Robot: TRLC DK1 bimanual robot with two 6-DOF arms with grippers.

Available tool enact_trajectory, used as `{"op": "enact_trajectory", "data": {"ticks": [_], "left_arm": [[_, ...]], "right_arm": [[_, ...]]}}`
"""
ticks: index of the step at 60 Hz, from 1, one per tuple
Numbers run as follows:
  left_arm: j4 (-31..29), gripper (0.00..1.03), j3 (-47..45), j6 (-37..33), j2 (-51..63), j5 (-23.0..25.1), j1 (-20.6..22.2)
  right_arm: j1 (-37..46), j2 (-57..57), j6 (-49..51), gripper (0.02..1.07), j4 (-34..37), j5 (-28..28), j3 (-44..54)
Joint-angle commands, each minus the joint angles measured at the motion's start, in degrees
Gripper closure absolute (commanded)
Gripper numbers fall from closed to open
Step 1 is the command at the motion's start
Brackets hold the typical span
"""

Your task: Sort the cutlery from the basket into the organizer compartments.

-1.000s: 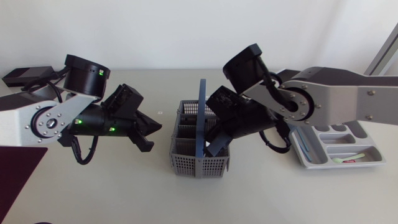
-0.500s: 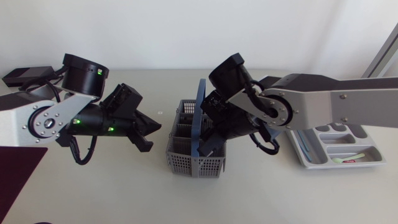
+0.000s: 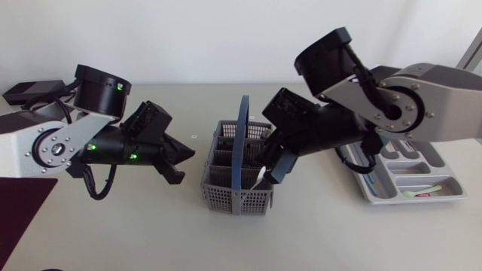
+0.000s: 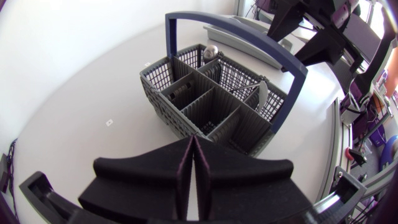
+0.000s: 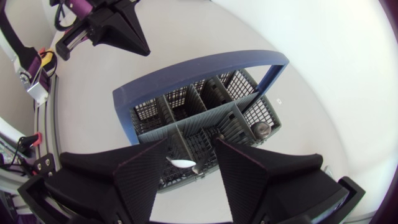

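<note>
Right gripper [image 3: 267, 172] hovers centre frame, fingers spread, over the grey cutlery basket [image 3: 226, 199]. Left gripper [image 3: 181, 159], left of the basket, is pressed closed and empty.

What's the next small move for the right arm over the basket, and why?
Probably ease the right gripper down a little and close it on the spoon. Its fingers stand open over the basket, and the spoon's pale end lies between them, not yet gripped. The left gripper is shut and apart from the basket.
</note>
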State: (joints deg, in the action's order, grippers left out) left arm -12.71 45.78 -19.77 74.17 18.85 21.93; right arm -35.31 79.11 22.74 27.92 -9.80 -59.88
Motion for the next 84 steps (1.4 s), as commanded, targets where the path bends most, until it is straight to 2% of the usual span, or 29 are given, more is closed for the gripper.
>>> {"op": "enact_trajectory", "data": {"ticks": [1,12,22,42,66,84], "left_arm": [[-0.74,1.0,-1.39,-1.41,-1.22,0.4,0.13],[-1.09,1.0,-1.57,-2.38,-1.84,0.4,0.04],[-1.09,1.0,-2.36,-3.52,-1.93,0.4,0.39],[-1.53,1.0,-3.06,-4.4,-2.72,0.4,0.13],[-1.79,1.0,-3.15,-4.22,-3.16,0.4,0.48],[-1.53,1.0,-2.1,-4.22,-1.57,0.4,0.57]], "right_arm": [[2.09,-0.36,7.49,0.43,1.78,-2.77,1.34],[5.6,2.19,16.02,0.42,3.02,-9.45,0.81],[7.01,4.91,24.1,0.37,3.72,-12.43,0.11],[6.48,7.99,35.09,0.37,3.98,-12.7,0.02],[6.48,11.94,43.09,0.38,6.53,-9.53,-3.67],[5.25,11.68,46.69,0.61,9.87,-8.83,-4.55]]}}
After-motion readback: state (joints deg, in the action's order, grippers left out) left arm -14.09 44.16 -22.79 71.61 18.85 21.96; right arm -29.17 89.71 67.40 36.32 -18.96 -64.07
